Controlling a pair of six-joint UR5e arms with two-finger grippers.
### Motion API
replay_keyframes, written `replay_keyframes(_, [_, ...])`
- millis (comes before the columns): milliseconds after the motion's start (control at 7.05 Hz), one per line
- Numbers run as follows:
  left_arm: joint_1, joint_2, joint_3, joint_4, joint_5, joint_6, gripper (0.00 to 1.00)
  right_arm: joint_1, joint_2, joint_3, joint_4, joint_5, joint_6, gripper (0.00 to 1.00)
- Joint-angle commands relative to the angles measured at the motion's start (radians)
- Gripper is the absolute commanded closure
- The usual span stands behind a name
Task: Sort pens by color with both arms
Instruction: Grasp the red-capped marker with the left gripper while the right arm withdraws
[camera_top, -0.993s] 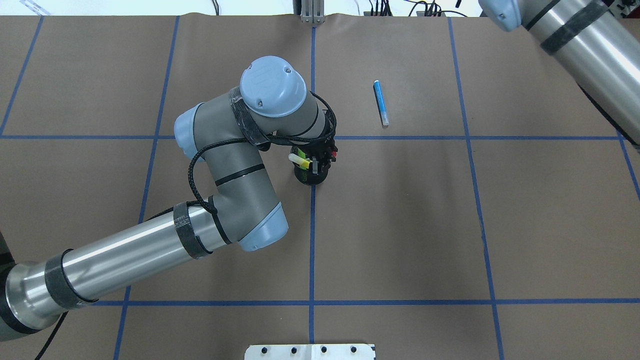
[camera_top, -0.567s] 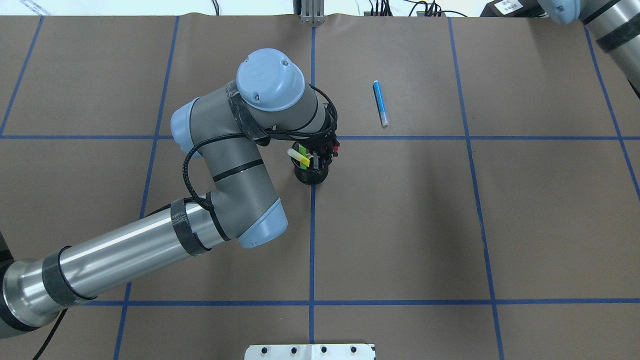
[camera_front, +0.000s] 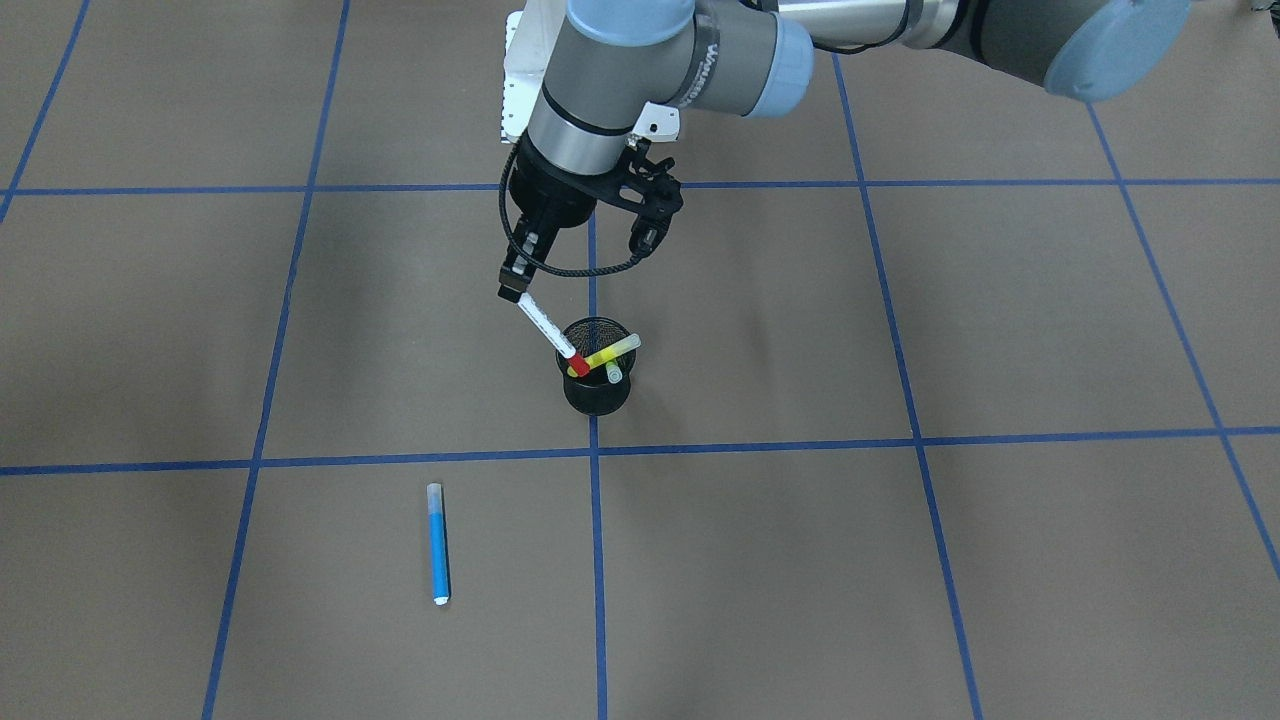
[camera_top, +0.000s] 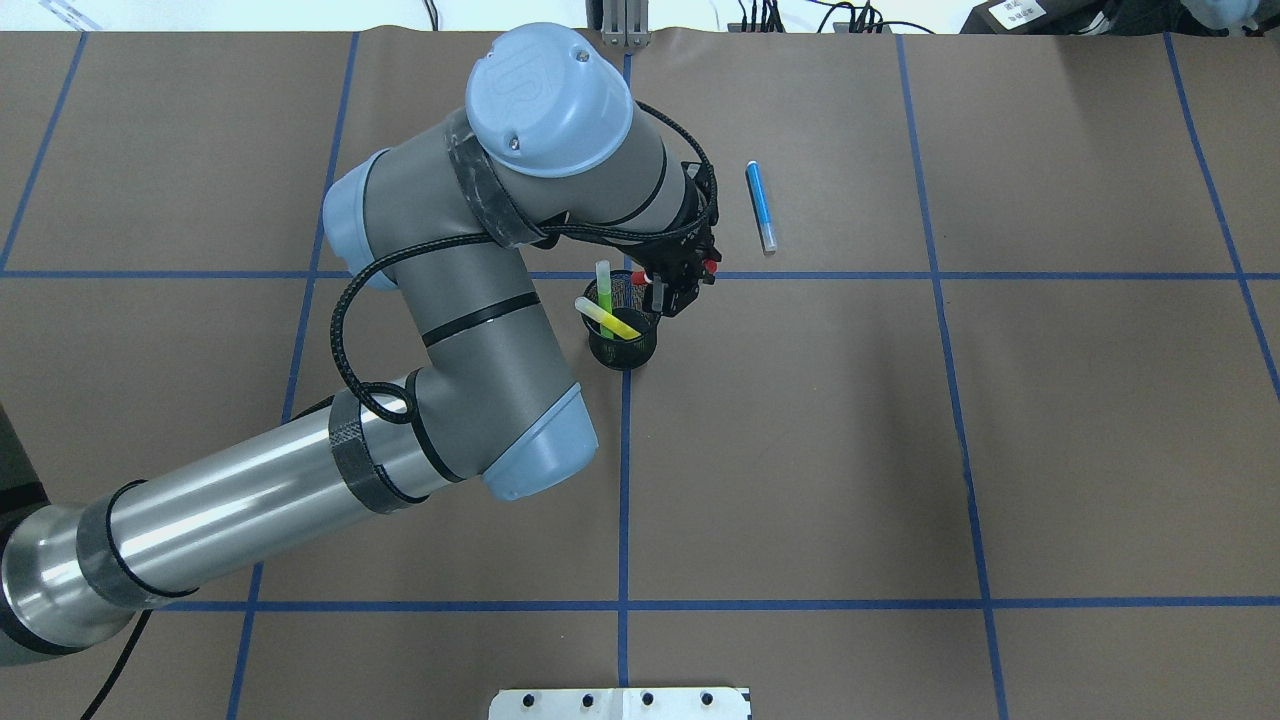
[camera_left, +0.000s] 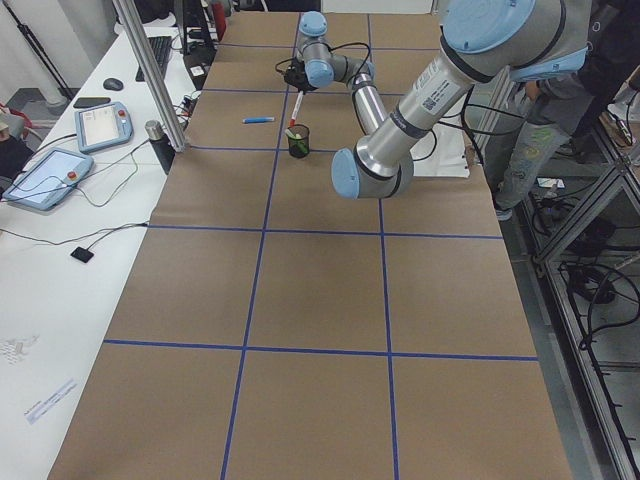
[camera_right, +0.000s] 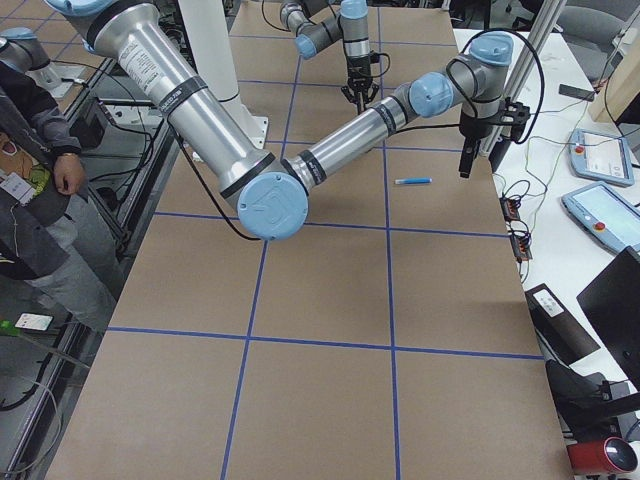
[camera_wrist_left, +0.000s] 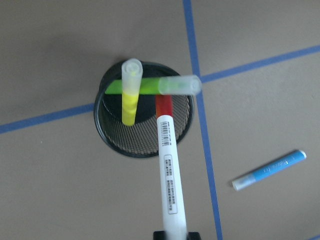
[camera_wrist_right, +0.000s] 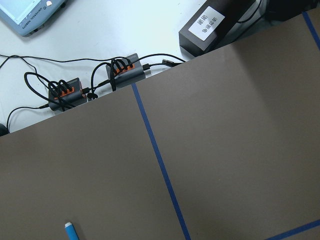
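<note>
Above mesh cup (camera_front: 597, 398), left claw (camera_front: 512, 290) grips red-white pen (camera_front: 545, 325); yellow pen (camera_wrist_left: 129, 100), green pen (camera_wrist_left: 117, 87) inside.

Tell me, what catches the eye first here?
The left arm reaches in, its jaws clamped on a slanting white pen whose red tip is at the mouth of a black mesh cup. A yellow pen and a green pen lean inside; a blue pen lies alone nearby.

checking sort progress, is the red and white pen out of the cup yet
Not fully out. The left gripper holds the red and white pen slanted, and its red end appears to dip inside the cup's mouth.
</note>
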Motion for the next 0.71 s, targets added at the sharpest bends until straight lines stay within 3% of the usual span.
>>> replay_keyframes(0, [0.001,-0.055,-0.005,0.015,0.088,0.267,1.0,0.031,-0.193,0.183,-0.004,-0.003,-0.131,0.01])
replay_keyframes(284, [0.003,-0.061,0.001,0.01,0.183,0.508,1.0,0.06,-0.321,0.249,-0.004,-0.015,-0.305,0.01])
replay_keyframes(567, [0.01,-0.098,0.1,-0.036,0.314,0.683,1.0,0.08,-0.309,0.205,-0.006,-0.038,-0.305,0.01])
